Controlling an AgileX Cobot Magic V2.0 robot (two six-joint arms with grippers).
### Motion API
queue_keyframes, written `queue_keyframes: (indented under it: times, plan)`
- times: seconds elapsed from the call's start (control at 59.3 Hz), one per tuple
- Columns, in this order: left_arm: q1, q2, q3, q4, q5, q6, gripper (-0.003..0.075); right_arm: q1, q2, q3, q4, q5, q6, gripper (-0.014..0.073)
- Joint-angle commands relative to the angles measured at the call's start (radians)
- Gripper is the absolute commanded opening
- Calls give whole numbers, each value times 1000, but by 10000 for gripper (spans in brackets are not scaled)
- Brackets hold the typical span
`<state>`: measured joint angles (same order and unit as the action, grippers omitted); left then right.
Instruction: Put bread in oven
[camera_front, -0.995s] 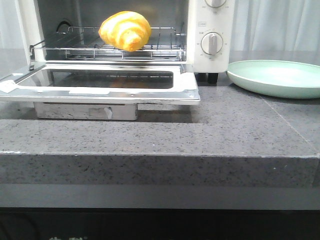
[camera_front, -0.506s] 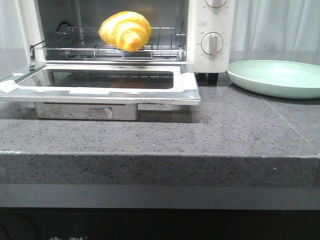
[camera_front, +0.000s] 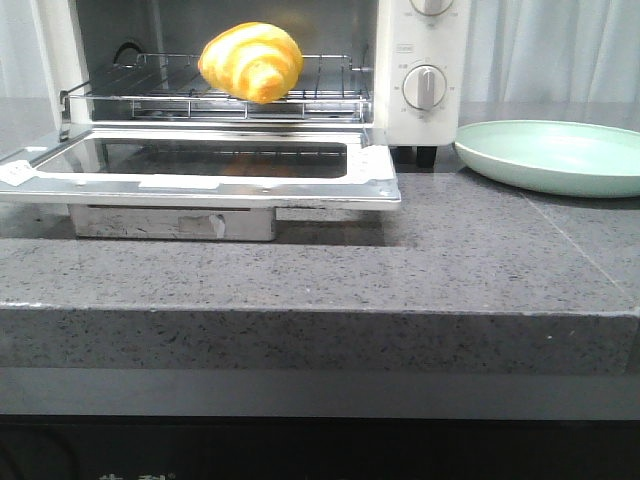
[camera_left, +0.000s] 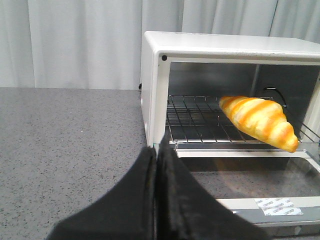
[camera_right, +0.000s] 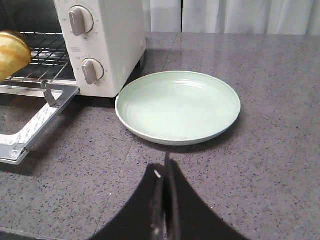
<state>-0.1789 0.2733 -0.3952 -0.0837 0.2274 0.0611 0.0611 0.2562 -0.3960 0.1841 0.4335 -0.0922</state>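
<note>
While the oven door hangs open, the bread sits on its rack. Green plate at 3 o'clock of the oven on the bench. Left pincer and right pincer both pinched closed, holding nothing.

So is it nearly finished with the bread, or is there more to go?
Nearly done, it seems. The bread already sits on the wire rack inside the oven, and the green plate is empty. Both claws, left and right, are shut on nothing. The oven door hangs open; closing it may remain.
</note>
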Motion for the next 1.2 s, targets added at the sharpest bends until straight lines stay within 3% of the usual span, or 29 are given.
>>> queue_keyframes:
  times: [0.0,0.742,0.894,1.18]
  plan:
    - [3,7,-28,0,-71,-3,-20,1,7,-27,1,-82,-11,-69]
    - [3,-7,4,23,-69,-3,-20,0,7,-27,1,-80,-11,-69]
    - [68,-112,76,84,-69,-82,-20,0,7,-27,1,-80,-11,-69]
    - [199,-293,261,26,-75,-94,-20,0,8,-27,1,-79,-11,-69]
